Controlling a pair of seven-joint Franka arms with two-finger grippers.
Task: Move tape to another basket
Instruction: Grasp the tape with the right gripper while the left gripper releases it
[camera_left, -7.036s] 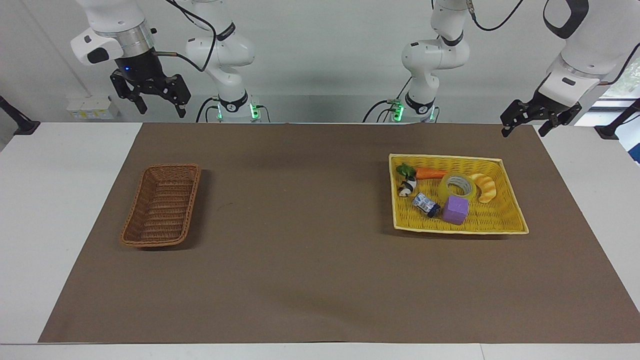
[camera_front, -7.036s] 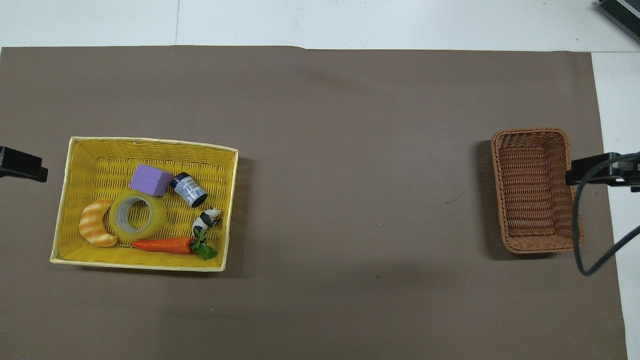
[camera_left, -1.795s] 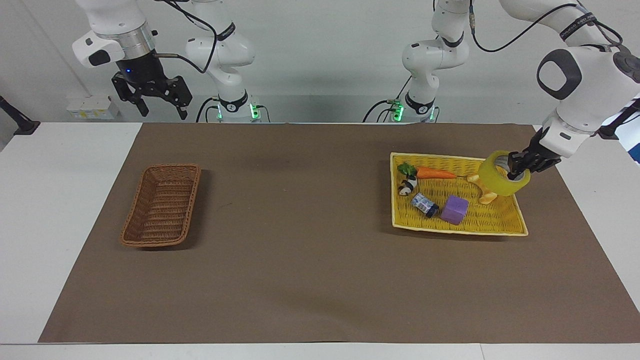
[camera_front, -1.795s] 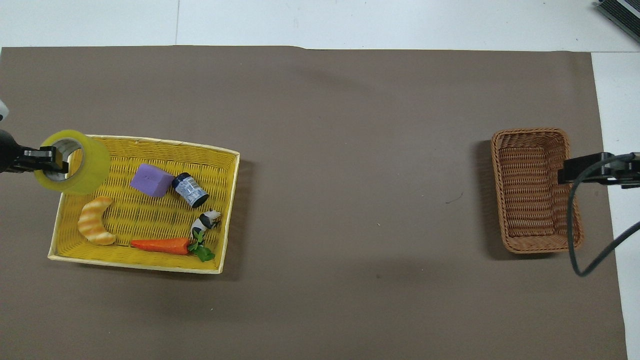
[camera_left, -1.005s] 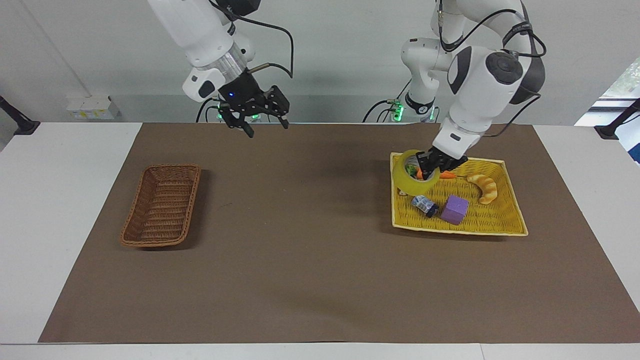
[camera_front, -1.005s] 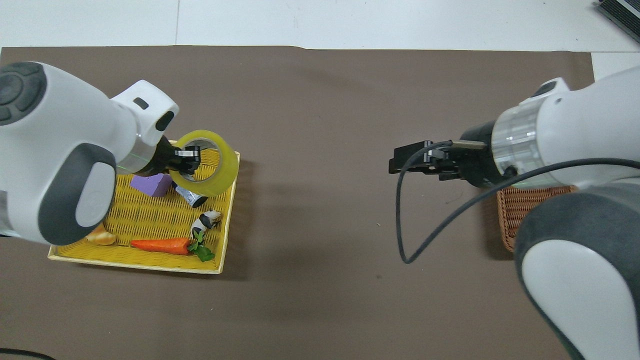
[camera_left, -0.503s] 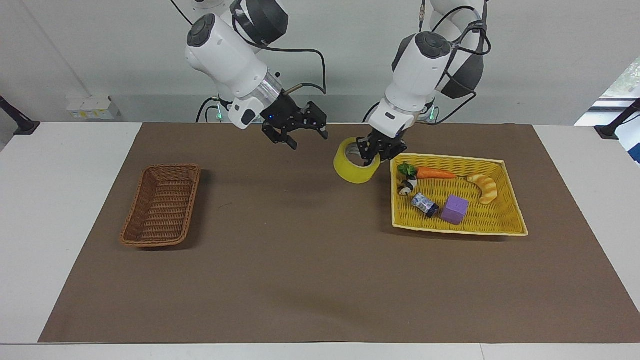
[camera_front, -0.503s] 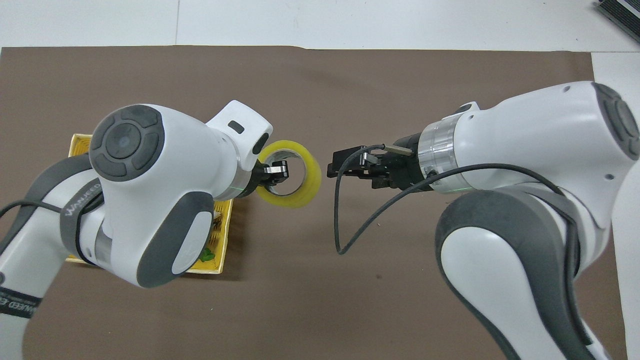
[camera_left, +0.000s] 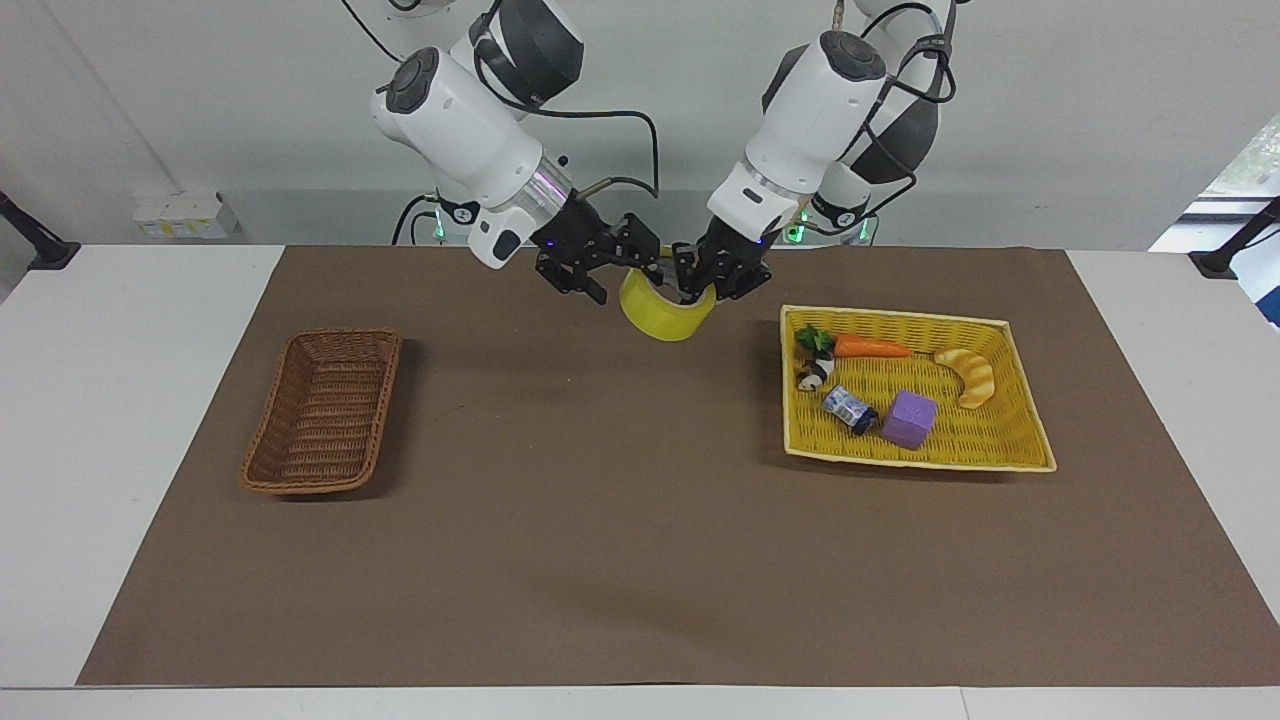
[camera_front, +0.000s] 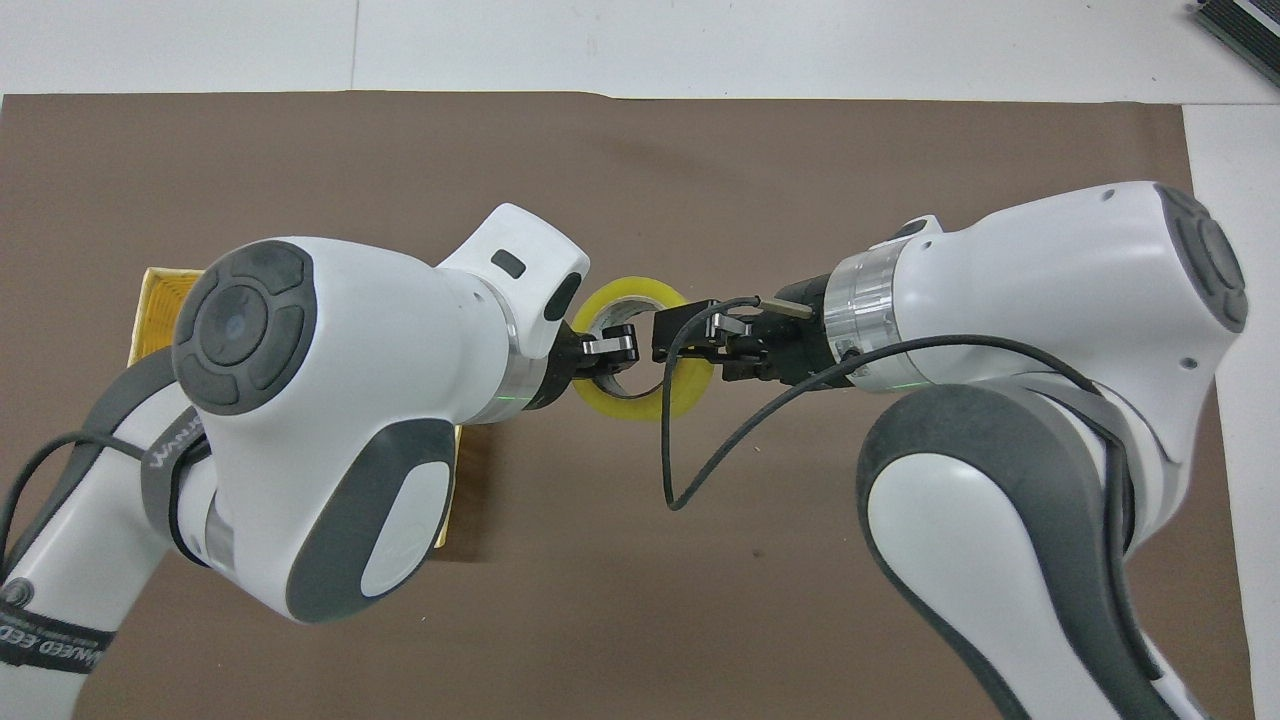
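The tape (camera_left: 664, 312), one wide ring of glossy translucent yellow film around a pale core, hangs in the air above the brown mat (camera_left: 640, 560), over its middle. The left gripper (camera_left: 697, 287) is clenched on the roll's wall, one finger inside the ring. The right gripper (camera_left: 615, 270) has come up against the roll from the other flank, its fingers at the rim; it has not clamped on yet.

Two baskets sit on the mat. The basket (camera_left: 322, 410) is narrow, of brown woven wicker with flared sides, and lies toward the right arm's end of the table, holding nothing. The yellow basket (camera_left: 1010, 452), wider and flatter with a pale rim and a ribbed weave, lies toward the left arm's end.

In it are five things, one of each: a smooth orange carrot (camera_left: 868, 347) with a green leafy top, a striped curved croissant (camera_left: 968, 373), a matte purple cube (camera_left: 910, 419), a small cylindrical bottle (camera_left: 850, 408) on its side with a printed label, and a small black-and-white figurine (camera_left: 815, 374) just beside the carrot's leaves.

The mat is a flat, dull sheet covering most of the white table (camera_left: 120, 330).
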